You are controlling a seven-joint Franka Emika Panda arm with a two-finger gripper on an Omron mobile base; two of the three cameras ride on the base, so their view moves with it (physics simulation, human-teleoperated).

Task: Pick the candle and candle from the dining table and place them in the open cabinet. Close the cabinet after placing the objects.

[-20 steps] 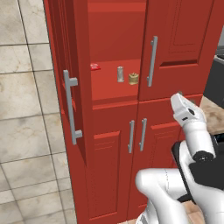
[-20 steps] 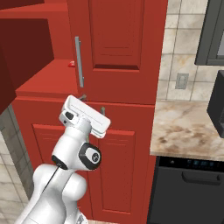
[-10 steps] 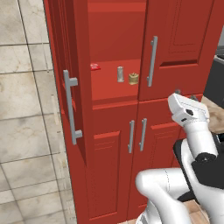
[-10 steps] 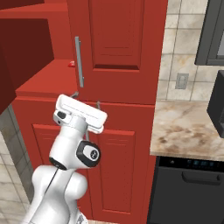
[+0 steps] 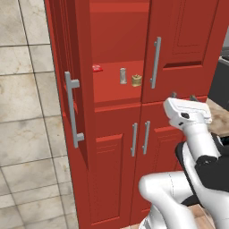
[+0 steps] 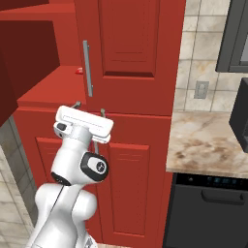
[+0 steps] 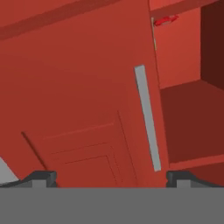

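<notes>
Standing on cabinet [image 5: 112, 129] shelf: 2 candles [image 5: 129, 78].

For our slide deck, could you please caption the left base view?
Both candles, grey candle and tan candle, stand on the cabinet shelf; open gripper empty below.

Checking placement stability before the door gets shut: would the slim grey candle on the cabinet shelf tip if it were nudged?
Probably yes: the slim grey candle stands upright, tall for its narrow base. Once down, its cylinder shape would likely roll. The squat golden candle beside it looks steadier, being low and wide.
</notes>
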